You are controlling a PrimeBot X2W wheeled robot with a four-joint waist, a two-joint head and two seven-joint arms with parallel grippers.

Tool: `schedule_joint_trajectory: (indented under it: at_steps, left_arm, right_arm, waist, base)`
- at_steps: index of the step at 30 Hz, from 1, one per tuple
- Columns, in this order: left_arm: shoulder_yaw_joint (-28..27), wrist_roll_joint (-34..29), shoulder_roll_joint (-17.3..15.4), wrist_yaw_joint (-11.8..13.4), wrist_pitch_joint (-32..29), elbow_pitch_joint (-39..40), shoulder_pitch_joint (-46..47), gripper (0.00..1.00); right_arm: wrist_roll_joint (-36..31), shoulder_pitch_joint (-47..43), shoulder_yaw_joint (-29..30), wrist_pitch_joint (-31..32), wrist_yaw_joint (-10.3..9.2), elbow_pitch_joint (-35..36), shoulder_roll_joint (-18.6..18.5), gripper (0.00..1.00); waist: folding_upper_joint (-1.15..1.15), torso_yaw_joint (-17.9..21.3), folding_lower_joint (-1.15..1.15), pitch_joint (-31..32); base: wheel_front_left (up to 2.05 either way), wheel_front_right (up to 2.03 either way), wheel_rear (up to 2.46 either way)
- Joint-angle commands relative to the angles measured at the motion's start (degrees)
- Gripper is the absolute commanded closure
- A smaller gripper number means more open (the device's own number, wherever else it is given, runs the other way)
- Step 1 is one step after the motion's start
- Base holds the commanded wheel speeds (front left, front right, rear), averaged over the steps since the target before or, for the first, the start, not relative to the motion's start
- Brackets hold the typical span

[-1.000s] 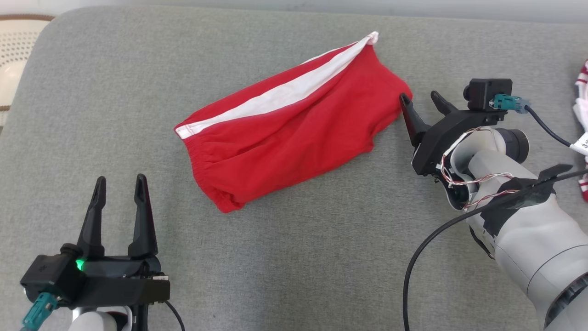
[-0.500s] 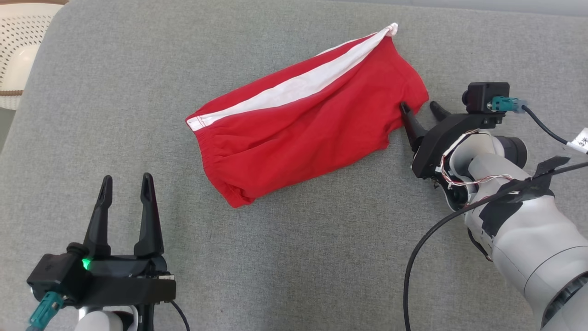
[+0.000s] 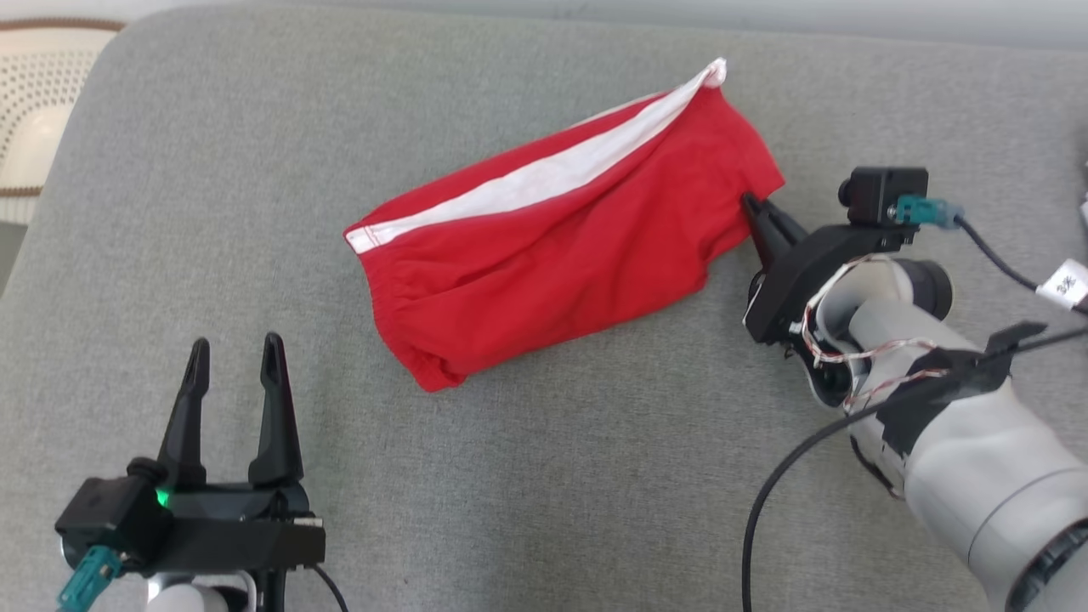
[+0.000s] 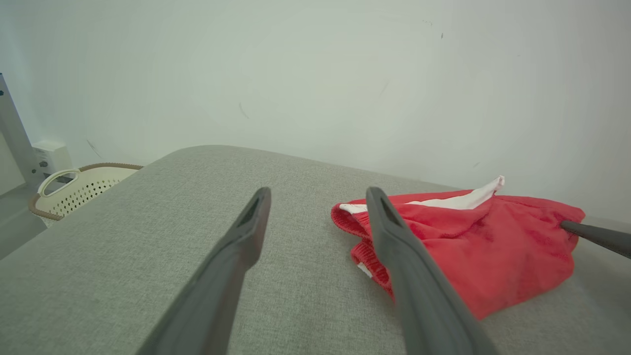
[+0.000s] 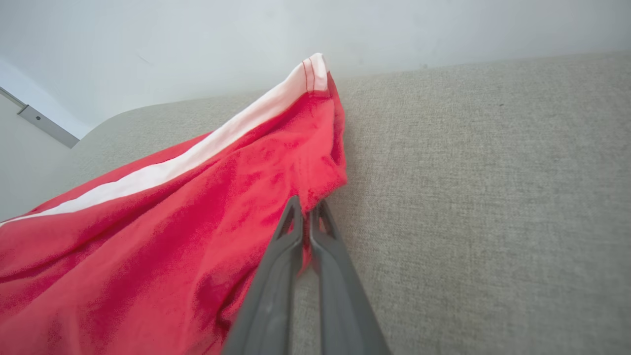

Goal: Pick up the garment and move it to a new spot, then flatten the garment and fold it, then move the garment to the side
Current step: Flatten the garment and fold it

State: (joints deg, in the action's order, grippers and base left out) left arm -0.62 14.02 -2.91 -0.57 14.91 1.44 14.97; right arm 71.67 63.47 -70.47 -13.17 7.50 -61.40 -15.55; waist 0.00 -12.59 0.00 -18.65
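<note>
The garment (image 3: 561,246), a pair of red shorts with a white stripe (image 3: 527,183) along its far edge, lies rumpled and slanted across the middle of a grey upholstered surface (image 3: 544,476). Its gathered waistband is toward the robot's left and its leg end toward the right. The right tool (image 3: 750,202) is closed on that leg end. In the right wrist view its two dark fingers (image 5: 274,276) stand pressed together with a sliver of red cloth pinched between them (the tips sit right at the fabric's corner, low against the surface). The left tool (image 3: 235,344) has its fingers spread with nothing between them, at the near left and well apart from the garment. A pale perforated basket (image 3: 34,110) sits past the surface's left edge.
</note>
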Motion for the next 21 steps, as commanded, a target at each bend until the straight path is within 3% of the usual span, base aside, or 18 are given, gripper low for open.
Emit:
schedule_joint_trajectory:
  at_steps: [1, 10, 21]
  left_arm:
    - [-0.19, -0.36, -0.02, 0.08, 0.21, -0.34, -1.31, 0.0]
    - [-1.32, -1.64, -0.03, -0.61, 0.21, -0.59, -4.1, 0.0]
    - [-2.19, -2.69, -0.02, -0.9, 0.21, -0.75, -7.07, 0.0]
  right_arm:
    - [0.64, -1.77, -0.19, -0.75, -0.02, 1.41, -0.47, 1.0]
    - [1.23, -9.46, 1.25, -2.08, -0.01, 10.09, -2.87, 1.0]
    - [-3.04, -20.92, 9.63, -2.05, -0.01, 19.05, -4.38, 1.0]
  waist:
    - [0.0, 0.97, 0.0, 1.43]
    - [0.0, 3.92, 0.0, 5.94]
    - [0.0, 7.1, 0.0, 9.86]
  base:
    - [0.0, 0.0, 0.0]
    - [0.0, 0.0, 0.0]
    - [0.0, 0.0, 0.0]
